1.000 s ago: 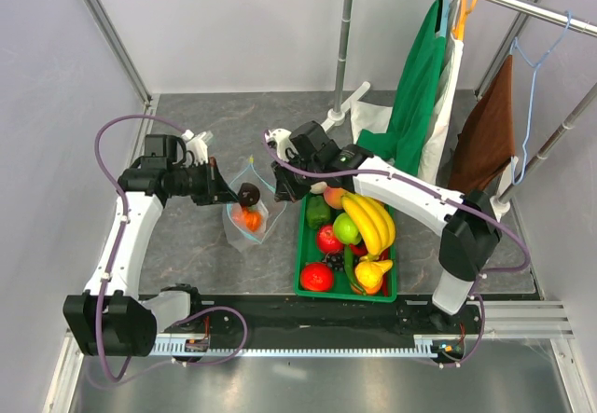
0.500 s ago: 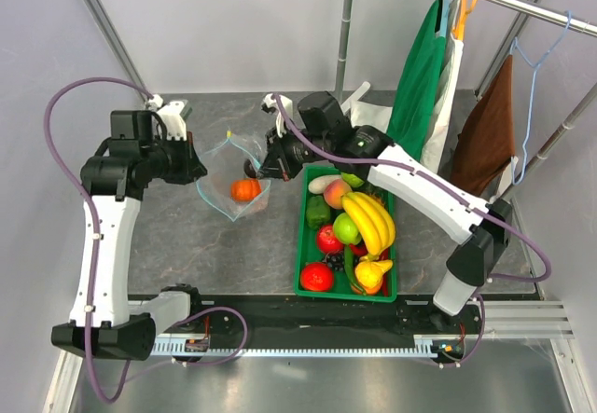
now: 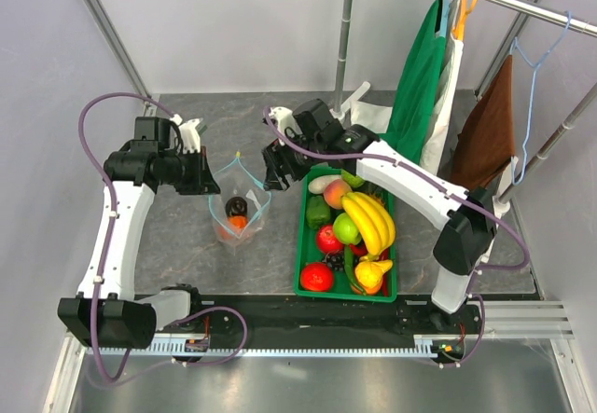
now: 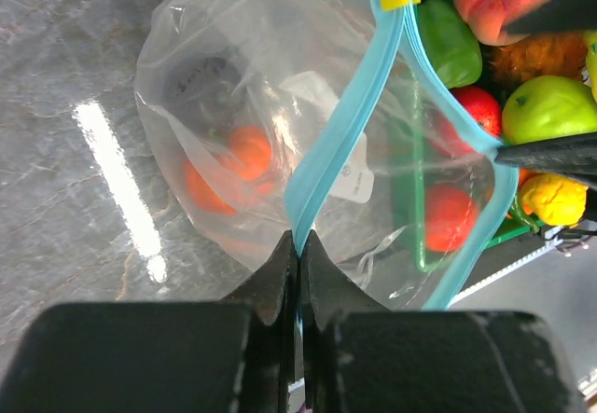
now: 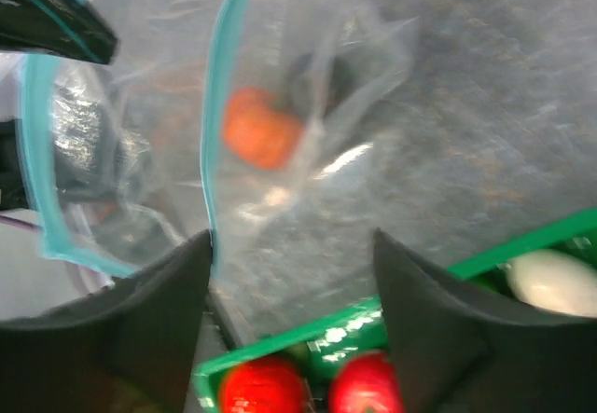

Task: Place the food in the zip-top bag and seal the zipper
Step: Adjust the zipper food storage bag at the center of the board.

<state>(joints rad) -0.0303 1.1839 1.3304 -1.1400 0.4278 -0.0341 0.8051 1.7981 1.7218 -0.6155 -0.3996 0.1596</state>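
We see blurry food (image 4: 244,152) through the zip-top bag (image 4: 187,87), mouth up. Our left hand (image 4: 298,240) pinches the zipper (image 4: 331,147); our right hand (image 5: 291,245) is open.

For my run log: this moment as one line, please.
left gripper: shut on zipper; right gripper: open; zip-top bag: unsealed, orange piece, dark piece inside; crate: more food

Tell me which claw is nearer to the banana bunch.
Right. The right claw is at the rim of the zip-top bag, beside the green crate holding the banana bunch; the left claw pinches the far rim.
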